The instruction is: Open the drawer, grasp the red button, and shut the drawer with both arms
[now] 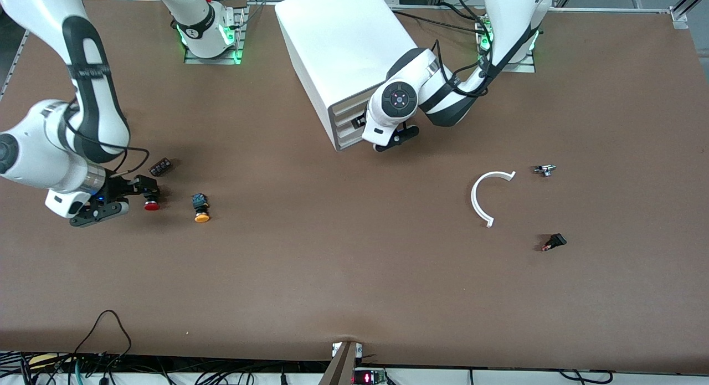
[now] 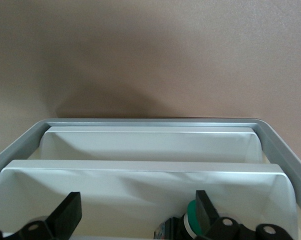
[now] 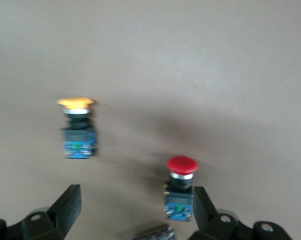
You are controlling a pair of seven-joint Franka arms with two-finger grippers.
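The white cabinet (image 1: 343, 47) stands near the arms' bases. My left gripper (image 1: 360, 121) is at its drawer fronts (image 1: 346, 124). In the left wrist view the gripper (image 2: 136, 215) is open over a white tray drawer (image 2: 140, 172). That drawer shows its inside, with a green-capped part (image 2: 191, 225) by one finger. I cannot tell which drawer it is. The red button (image 1: 152, 204) lies on the table at the right arm's end. My right gripper (image 1: 138, 196) is open and above it. In the right wrist view the button (image 3: 181, 187) lies just inside one finger (image 3: 203, 210), untouched.
An orange-yellow button (image 1: 201, 214) lies beside the red one, toward the left arm's end; it also shows in the right wrist view (image 3: 78, 127). A small black block (image 1: 160, 167) lies nearby. A white curved piece (image 1: 481, 199), a small metal part (image 1: 545, 169) and a black part (image 1: 554, 242) lie toward the left arm's end.
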